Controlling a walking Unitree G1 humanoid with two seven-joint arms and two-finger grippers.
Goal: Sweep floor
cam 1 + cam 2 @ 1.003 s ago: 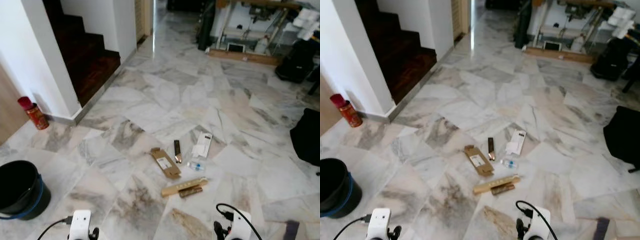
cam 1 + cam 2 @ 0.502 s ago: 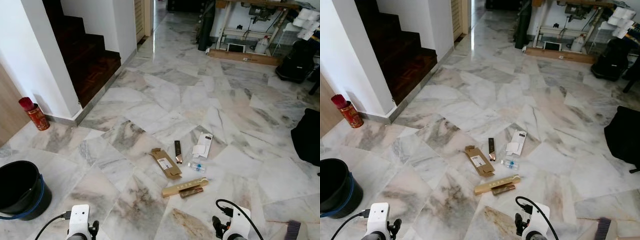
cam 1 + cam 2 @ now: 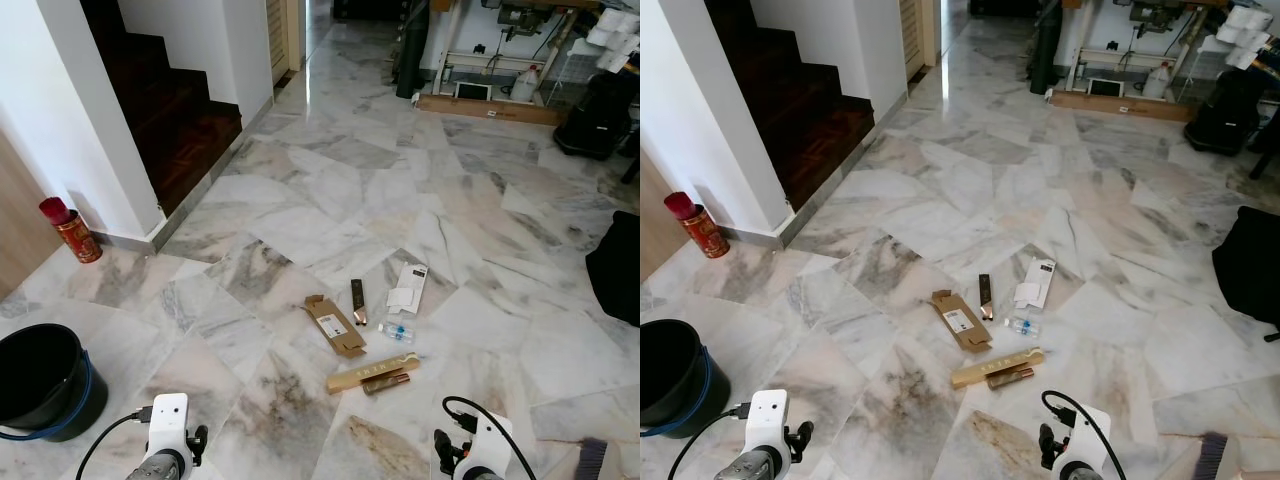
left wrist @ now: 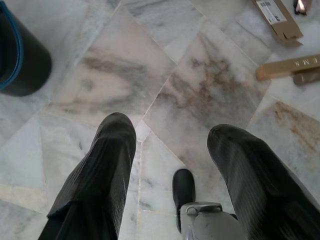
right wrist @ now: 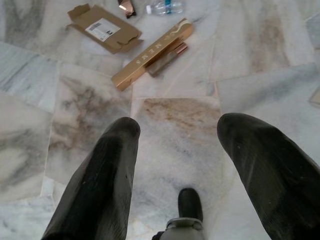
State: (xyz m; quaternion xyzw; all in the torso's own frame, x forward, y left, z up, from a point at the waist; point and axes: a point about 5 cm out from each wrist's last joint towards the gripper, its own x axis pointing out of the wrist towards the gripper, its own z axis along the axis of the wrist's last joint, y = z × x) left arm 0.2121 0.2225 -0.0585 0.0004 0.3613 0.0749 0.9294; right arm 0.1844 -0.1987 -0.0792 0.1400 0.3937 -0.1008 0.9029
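Marble floor (image 3: 330, 190) carries the litter to sweep: flattened cardboard box (image 3: 334, 325), gold box (image 3: 372, 373), small bottle (image 3: 396, 332), grouped just ahead. Left hand (image 4: 170, 155) and right hand (image 5: 177, 150) hang released, empty; brush (image 3: 1210, 455) lies rightward

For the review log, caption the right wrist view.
Open right claw above marble floor, facing gold box and flattened cardboard.

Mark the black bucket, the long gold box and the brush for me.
black bucket (image 3: 40, 385), left eye view, on its dark outer wall.
long gold box (image 3: 372, 373), left eye view, on the middle of its lettered top face.
brush (image 3: 1210, 455), right eye view, on its dark bristles at the frame's lower right corner.
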